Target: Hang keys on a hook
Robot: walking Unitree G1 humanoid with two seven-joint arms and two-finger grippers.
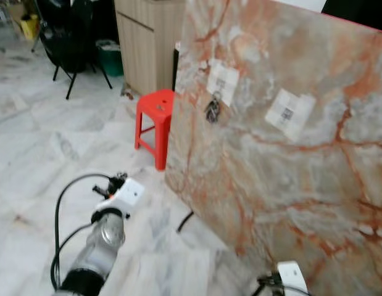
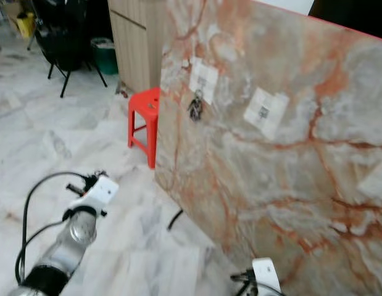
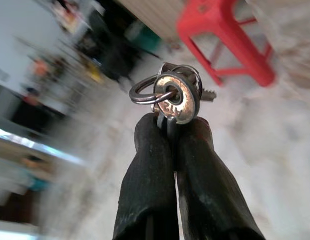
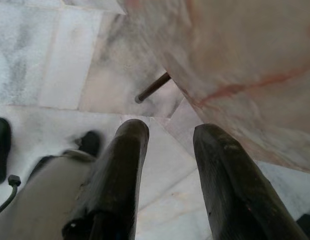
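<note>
your left gripper (image 3: 167, 131) pinching keys (image 3: 175, 95), right gripper (image 4: 170, 135) spread idle, marbled board (image 1: 289, 154) filling frame right, red stool (image 1: 155, 117) centre, white marble floor (image 1: 49, 148) left

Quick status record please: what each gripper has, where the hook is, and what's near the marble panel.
left gripper: shut on a key ring, low, short of the panel
right gripper: open, empty, over the floor by the panel's foot
marble panel: upright
hook: on the left paper label; a key bunch already hangs there
red stool: beside the panel's left edge
</note>
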